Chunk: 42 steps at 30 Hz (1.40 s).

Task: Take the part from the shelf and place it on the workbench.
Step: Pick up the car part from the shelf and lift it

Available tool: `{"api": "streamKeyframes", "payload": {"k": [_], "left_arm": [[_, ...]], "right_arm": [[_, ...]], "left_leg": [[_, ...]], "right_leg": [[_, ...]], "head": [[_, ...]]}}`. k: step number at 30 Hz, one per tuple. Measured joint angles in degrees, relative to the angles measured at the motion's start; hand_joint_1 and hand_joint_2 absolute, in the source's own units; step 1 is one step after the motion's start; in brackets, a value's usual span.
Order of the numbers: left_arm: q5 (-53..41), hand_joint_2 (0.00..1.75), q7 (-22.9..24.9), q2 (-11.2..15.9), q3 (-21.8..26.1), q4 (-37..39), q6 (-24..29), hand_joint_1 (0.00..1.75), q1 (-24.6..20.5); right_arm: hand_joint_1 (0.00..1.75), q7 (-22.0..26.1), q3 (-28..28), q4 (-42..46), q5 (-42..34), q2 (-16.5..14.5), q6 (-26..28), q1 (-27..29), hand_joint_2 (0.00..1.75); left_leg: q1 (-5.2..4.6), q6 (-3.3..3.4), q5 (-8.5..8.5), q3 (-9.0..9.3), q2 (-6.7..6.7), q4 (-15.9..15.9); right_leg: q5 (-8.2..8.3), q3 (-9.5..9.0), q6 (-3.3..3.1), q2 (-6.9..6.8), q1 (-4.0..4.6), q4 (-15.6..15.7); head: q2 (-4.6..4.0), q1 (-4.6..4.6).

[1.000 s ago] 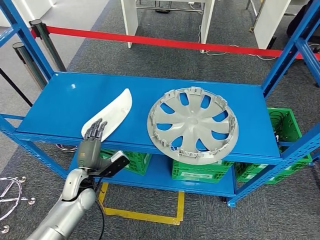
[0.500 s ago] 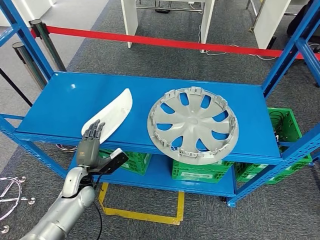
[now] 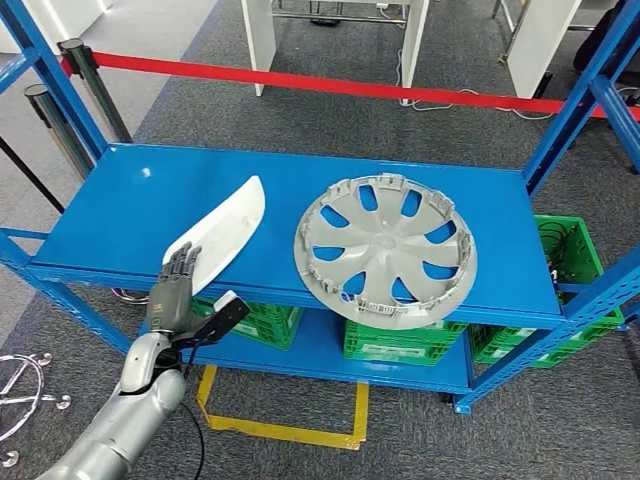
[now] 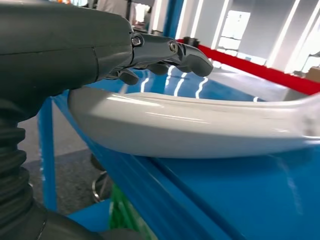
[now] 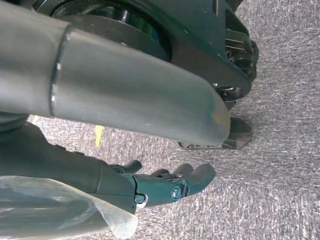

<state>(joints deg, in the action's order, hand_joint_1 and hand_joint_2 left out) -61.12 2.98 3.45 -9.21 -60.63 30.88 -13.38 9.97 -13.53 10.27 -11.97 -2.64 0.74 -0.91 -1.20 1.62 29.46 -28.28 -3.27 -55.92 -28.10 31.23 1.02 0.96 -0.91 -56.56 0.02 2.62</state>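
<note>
I see the white curved part (image 3: pixel 219 228) lying on the blue shelf (image 3: pixel 136 200), left of centre in the head view, its near end overhanging the front edge. My left hand (image 3: pixel 170 290) sits at that end in the lower left, fingers (image 4: pixel 177 52) stretched flat just above the part, gripping nothing. The grey hubcap (image 3: pixel 386 250) lies at centre. My right hand (image 5: pixel 166 185) hangs over the carpet (image 5: pixel 279 150), fingers loosely extended, empty.
</note>
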Motion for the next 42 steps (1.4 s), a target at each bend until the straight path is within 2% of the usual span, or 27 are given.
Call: {"api": "streamKeyframes", "payload": {"k": [1, 2, 9, 14, 16, 18, 21, 24, 28, 31, 36, 42], "left_arm": [[0.2, 1.75, 0.1, 0.2, 0.5, 0.0, -0.4, 1.73, 0.0], [0.3, 1.75, 0.2, 0.4, 1.0, 0.0, -0.6, 1.75, 0.0], [1.6, 1.75, -0.4, 1.5, 4.2, 0.0, -0.6, 1.69, -0.1], [1.8, 1.75, -1.1, 1.8, 5.4, 0.0, 0.1, 1.73, -0.1], [1.8, 1.75, -1.4, 1.8, 5.7, -0.2, 0.6, 1.64, -0.1], [1.7, 1.75, -1.8, 1.9, 6.0, -0.5, 1.2, 1.47, -0.2], [1.7, 1.75, -2.0, 2.0, 6.4, -1.3, 1.5, 1.36, -0.4], [1.6, 1.75, -2.1, 2.1, 6.8, -2.1, 1.7, 1.36, -0.3], [1.6, 1.75, -2.2, 2.2, 6.9, -2.5, 1.8, 1.68, -0.3], [1.4, 1.75, -3.2, 2.2, 7.0, -3.3, 3.1, 1.75, 0.0], [-3.0, 1.75, -8.0, 1.5, 8.1, -10.1, 8.2, 1.75, 2.2], [-11.1, 1.75, -19.6, -2.5, 11.7, -26.8, 9.1, 1.75, 5.1]], "right_arm": [[0.00, 0.0, 0.0, 0.0, 0.0, 0.0, 0.0, 0.0, 0.00], [0.00, 0.0, 0.0, 0.0, 0.0, 0.0, 0.0, 0.0, 0.00], [0.00, 0.0, 0.0, 0.0, -0.1, 0.3, 0.0, 0.0, 0.00], [0.00, 0.0, 0.0, 0.0, -0.1, 0.3, -0.1, 0.0, 0.00], [0.00, 0.1, 0.0, 0.0, -0.1, 0.3, -0.1, 0.0, 0.00], [0.00, 0.1, 0.0, 0.0, -0.1, 0.4, -0.1, 0.0, 0.00], [0.00, 0.2, 0.0, 0.0, 0.0, 0.4, -0.1, 0.0, 0.00], [0.00, 0.3, 0.0, 0.0, 0.0, 0.4, -0.1, 0.0, 0.00], [0.00, 0.3, 0.0, 0.0, 0.0, 0.4, -0.2, 0.0, 0.00], [0.00, 0.3, 0.0, 0.0, 0.0, 0.4, -0.2, -0.1, 0.00], [0.00, 0.6, 0.0, 0.0, 0.1, 0.4, -0.1, 0.0, 0.00], [0.00, 1.2, 0.0, 0.0, 0.7, 0.4, -0.1, 0.0, 0.00]], "left_leg": [[0.00, 0.00, 0.00, 0.00, 0.00, 0.0], [0.00, 0.00, 0.00, 0.00, 0.00, 0.0], [0.00, 0.00, 0.00, 0.00, 0.00, 0.0], [0.00, 0.00, 0.00, 0.00, 0.00, 0.0], [0.00, 0.00, 0.00, 0.00, 0.00, 0.0], [0.00, 0.00, 0.00, 0.00, 0.00, 0.0], [0.00, 0.00, 0.00, 0.00, 0.00, 0.0], [0.00, 0.00, 0.00, 0.00, 0.00, 0.0], [0.00, 0.00, 0.00, 0.00, 0.00, 0.0], [0.01, 0.00, 0.00, -0.01, 0.00, 0.0], [0.00, 0.00, 0.00, -0.02, 0.00, 0.0], [-0.01, 0.00, 0.01, -0.06, 0.02, 0.0]], "right_leg": [[0.00, 0.00, 0.00, 0.00, 0.00, 0.0], [0.00, 0.00, 0.00, 0.00, 0.00, 0.0], [0.00, -0.01, 0.00, 0.00, 0.00, 0.0], [0.00, -0.01, 0.00, 0.00, 0.00, 0.0], [0.00, -0.01, 0.00, -0.01, 0.00, 0.0], [0.00, -0.01, 0.00, -0.01, 0.00, 0.0], [0.00, -0.01, 0.00, 0.00, 0.00, 0.0], [0.00, -0.01, 0.00, -0.01, 0.00, 0.0], [0.00, -0.01, 0.00, -0.01, 0.00, 0.0], [0.00, -0.01, 0.00, 0.00, 0.00, 0.0], [0.00, 0.01, 0.00, 0.00, 0.00, 0.0], [-0.01, 0.01, 0.00, 0.04, -0.01, 0.0]], "head": [[0.00, -0.01], [0.00, -0.01], [0.00, -0.02], [0.00, -0.01], [0.00, -0.01], [0.00, -0.01], [0.00, 0.00], [0.00, -0.01], [0.00, 0.00], [0.00, 0.00], [0.00, -0.01], [0.00, -0.01]]}}
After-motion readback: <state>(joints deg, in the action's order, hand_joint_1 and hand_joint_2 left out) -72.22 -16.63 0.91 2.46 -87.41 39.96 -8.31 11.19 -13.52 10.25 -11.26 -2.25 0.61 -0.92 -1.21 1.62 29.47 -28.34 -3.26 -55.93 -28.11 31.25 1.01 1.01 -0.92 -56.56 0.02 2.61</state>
